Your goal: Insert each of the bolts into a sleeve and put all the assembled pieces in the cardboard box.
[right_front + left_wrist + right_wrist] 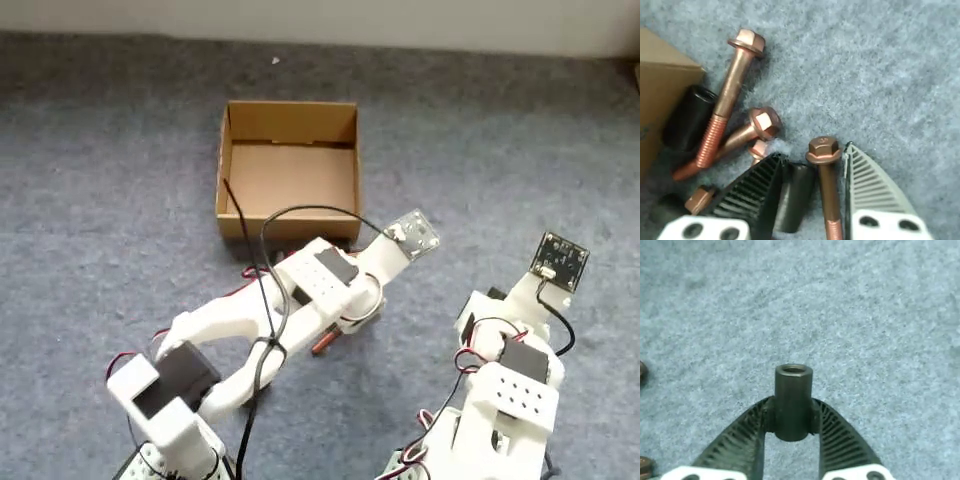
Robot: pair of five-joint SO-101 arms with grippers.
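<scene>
Surface: grey carpet (120,200) lies under everything, with a pale strip along the top edge of the high view.
Cardboard box (288,170): upper centre of the high view, open on top, its brown floor showing; one corner of it sits at the left edge of the left wrist view.
Left arm (290,300): runs from the lower left toward the centre of the high view and ends just below the box's near wall.
Left gripper (813,152): fingers parted, black one on the left and white one on the right. A copper bolt (829,195) and a black sleeve (796,192) lie side by side on the carpet between them.
Loose parts: a long bolt (732,85) lies slanted in the upper left of the left wrist view, crossing a second sleeve (690,117) just beside the box corner. A shorter bolt (764,122) lies at centre left, its shank under the long one's threads.
Right arm (510,390): lower right of the high view, well apart from the box.
Right gripper (791,407): both black fingers are closed against a held sleeve (792,385), whose open end points toward the camera.
</scene>
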